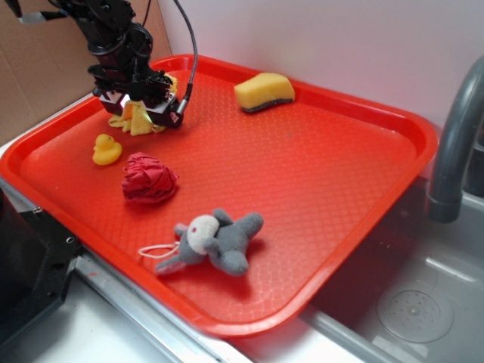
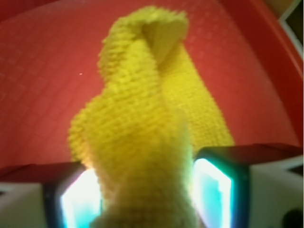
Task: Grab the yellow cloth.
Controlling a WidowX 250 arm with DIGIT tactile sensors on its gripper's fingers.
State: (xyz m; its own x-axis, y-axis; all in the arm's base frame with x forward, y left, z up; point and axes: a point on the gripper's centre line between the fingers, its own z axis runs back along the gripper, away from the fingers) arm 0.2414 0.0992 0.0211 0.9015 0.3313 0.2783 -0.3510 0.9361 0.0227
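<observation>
Yellow cloth [image 2: 142,137] sits pinched in the gripper [image 2: 147,199] — squeezed between both pads, bunched up, at the far left corner of the red tray [image 1: 340,189].

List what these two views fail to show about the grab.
- Exterior: the gripper fingertips are hidden by the arm's body and the yellow cloth.
- Wrist: the cloth's near end is cut off by the bottom edge and blurred.
- Both: whether the cloth has left the tray; nothing shows its underside.
</observation>
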